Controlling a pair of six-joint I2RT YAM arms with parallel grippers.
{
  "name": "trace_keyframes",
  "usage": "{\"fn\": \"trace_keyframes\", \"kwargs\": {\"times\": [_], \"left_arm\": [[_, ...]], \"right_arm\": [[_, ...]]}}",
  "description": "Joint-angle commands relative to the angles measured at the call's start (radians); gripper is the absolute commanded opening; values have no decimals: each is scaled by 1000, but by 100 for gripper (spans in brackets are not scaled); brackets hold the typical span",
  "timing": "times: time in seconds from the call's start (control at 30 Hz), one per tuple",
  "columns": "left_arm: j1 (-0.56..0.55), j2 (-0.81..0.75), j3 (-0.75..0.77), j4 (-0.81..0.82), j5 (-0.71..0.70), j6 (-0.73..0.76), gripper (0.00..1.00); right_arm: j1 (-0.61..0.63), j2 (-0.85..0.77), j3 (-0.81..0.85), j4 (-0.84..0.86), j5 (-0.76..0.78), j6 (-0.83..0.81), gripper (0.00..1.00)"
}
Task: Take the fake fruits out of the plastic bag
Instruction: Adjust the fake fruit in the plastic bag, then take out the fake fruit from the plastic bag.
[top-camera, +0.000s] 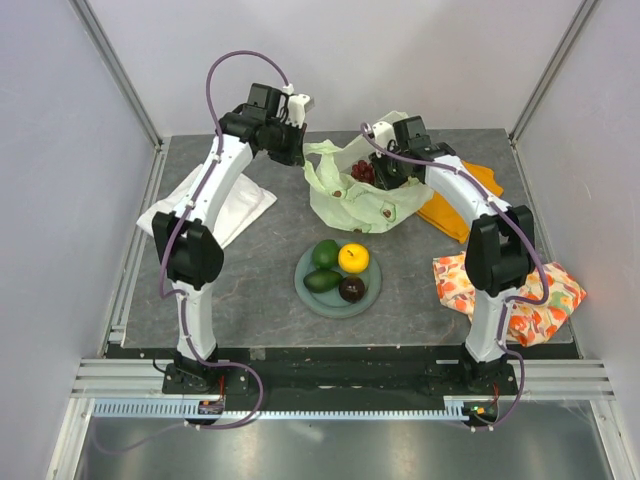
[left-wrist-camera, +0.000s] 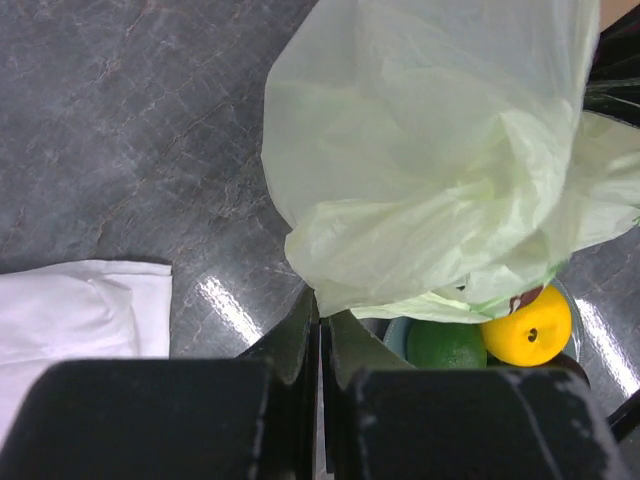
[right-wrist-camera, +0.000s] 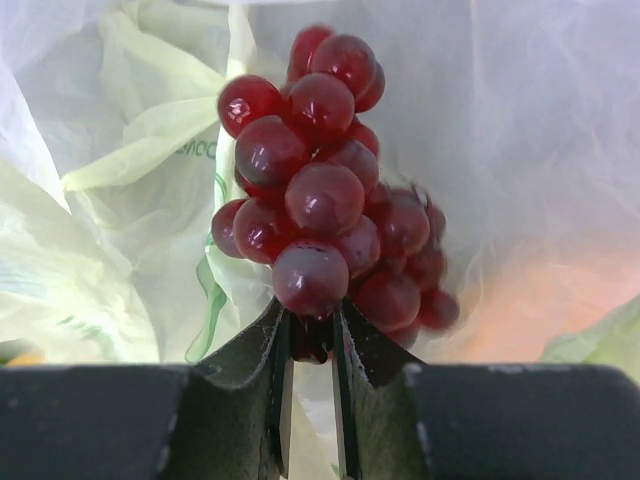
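Right jaws nearly closed, clamping grape bunch (right-wrist-camera: 325, 200) inside plastic bag (left-wrist-camera: 430, 150), left jaws shut, pinching bag's edge

The dark grey stone-pattern table (top-camera: 250, 290) carries five items:
- white cloth (top-camera: 248, 205), left edge
- plastic bag (top-camera: 345, 205), far centre
- grey-green plate (top-camera: 336, 308), centre
- orange cloth (top-camera: 443, 222), far right
- fruit-print cloth (top-camera: 545, 300), near-right corner, overhanging the right edge
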Motion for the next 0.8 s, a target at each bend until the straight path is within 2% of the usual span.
{"fn": "trace_keyframes", "kwargs": {"times": [0.0,0.13,0.23,0.27,0.33,0.4,0.53,0.77], "left_arm": [[-10,17,50,31,43,-13,1],[-27,5,14,33,42,-2,2],[-31,-3,2,28,56,-4,1],[-31,-2,1,28,65,-5,1],[-34,0,2,28,71,-10,2],[-36,-2,-9,25,92,-12,2],[-50,-31,-59,19,117,-13,2],[-68,-72,-139,13,122,-12,2]], "right_arm": [[1,20,39,-37,57,-28,24],[-12,-32,-27,-22,65,-22,22],[-31,-74,-3,39,14,42,28],[-31,-80,2,56,-3,50,33],[-31,-77,2,92,-15,62,59],[-29,-45,11,86,11,59,71],[-34,87,51,50,56,41,73],[-20,220,141,84,112,27,75]]}}
